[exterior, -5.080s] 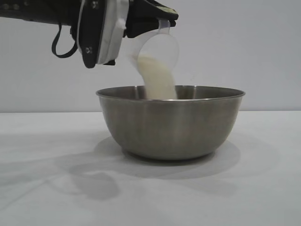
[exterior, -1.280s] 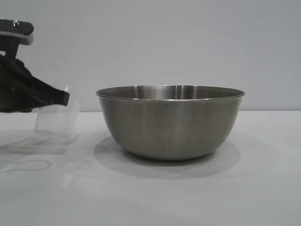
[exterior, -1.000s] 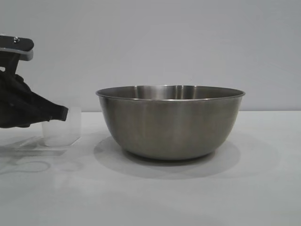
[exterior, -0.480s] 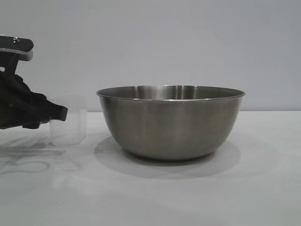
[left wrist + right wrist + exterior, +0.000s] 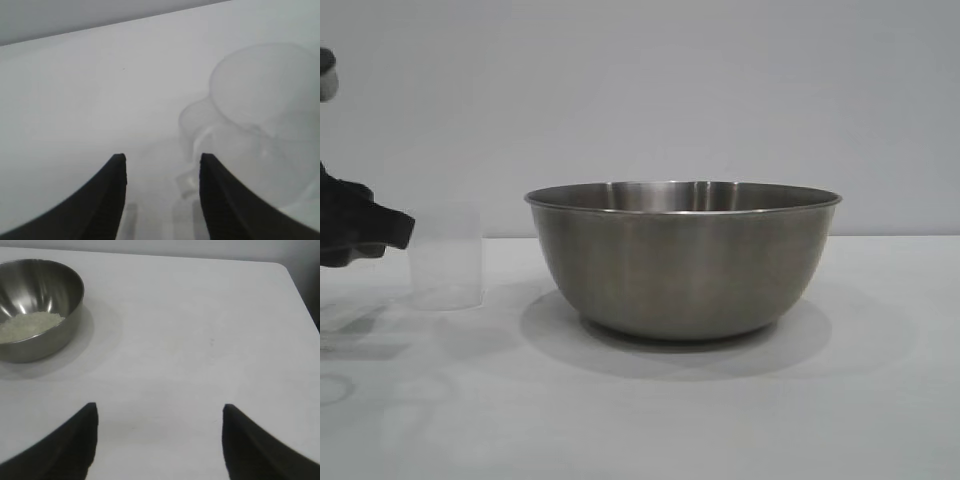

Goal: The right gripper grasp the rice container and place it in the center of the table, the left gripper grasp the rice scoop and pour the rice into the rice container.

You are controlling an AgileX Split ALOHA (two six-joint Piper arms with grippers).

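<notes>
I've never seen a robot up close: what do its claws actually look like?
Both look alike. The left gripper and right gripper each have two matte black fingers, broad at the base and tapering to curved points. No markings or cables show on them.

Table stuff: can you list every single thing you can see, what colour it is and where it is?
Large round brushed stainless-steel bowl: one, silver-grey, standing in the middle of the table.
Heap of fine rice grains: one, off-white, lying in the bottom of the bowl.
Small clear plastic measuring cup with a loop handle: one, see-through, standing upright on the table to the left of the bowl, apart from it, looks empty.
Plain matte tabletop: one, white, under everything.
Left gripper: one, black, fingers open, just clear of the cup at the exterior view's left edge, holding nothing.
Right gripper: one, black, fingers open over bare table, away from the bowl, holding nothing.
</notes>
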